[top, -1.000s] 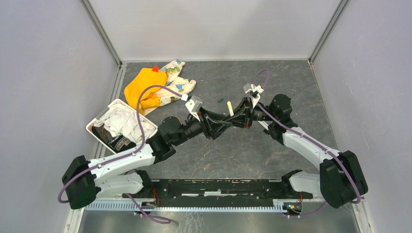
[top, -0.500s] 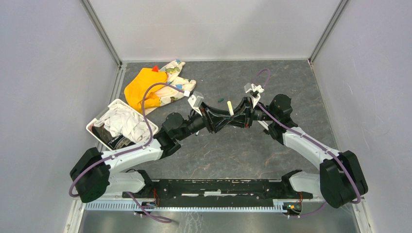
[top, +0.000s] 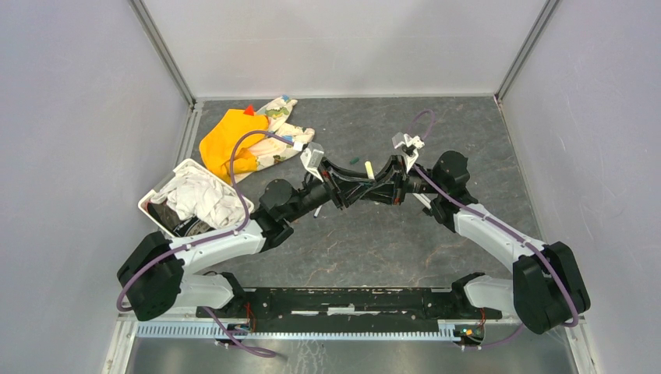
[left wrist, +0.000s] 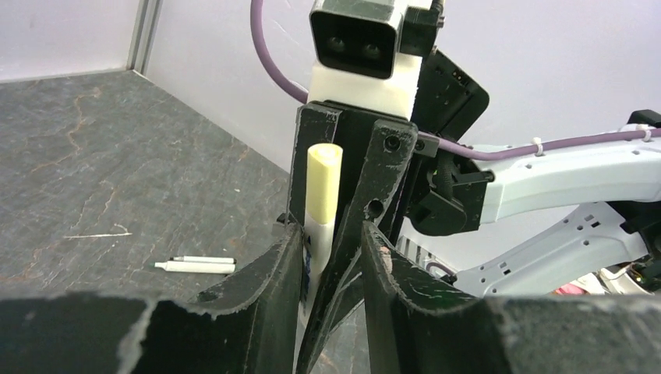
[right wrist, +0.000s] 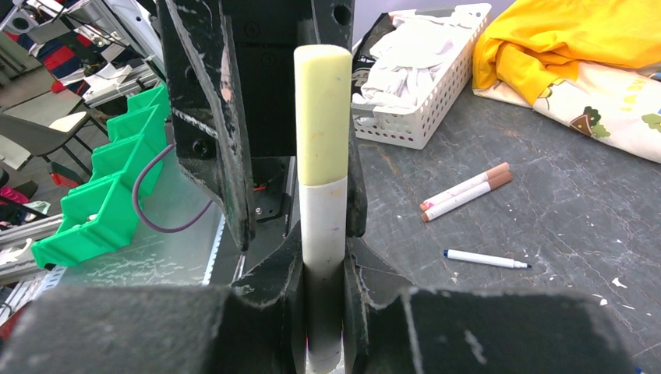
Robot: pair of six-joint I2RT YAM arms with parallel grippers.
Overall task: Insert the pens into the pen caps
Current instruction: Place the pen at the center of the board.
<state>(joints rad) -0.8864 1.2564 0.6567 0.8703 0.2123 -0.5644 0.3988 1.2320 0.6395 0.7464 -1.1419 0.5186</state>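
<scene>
My right gripper is shut on a white pen barrel that stands upright, with the cream cap seated on its top end. My left gripper meets it head-on. Its jaws stand apart and straddle the barrel just below the cap, with one right finger between them. In the top view both grippers meet mid-table, with the cream cap between them. Loose pens lie on the table: two brown-tipped, one blue-tipped, and two more. A dark green cap lies just behind the grippers.
A white basket of cloth sits at the left. Orange cloth and patterned cloth lie at the back left. A thin pale vein marks the dark table. Grey walls enclose three sides.
My left arm has reached farther right and back, closing onto the right gripper. The cream cap now shows less between the two grippers.
</scene>
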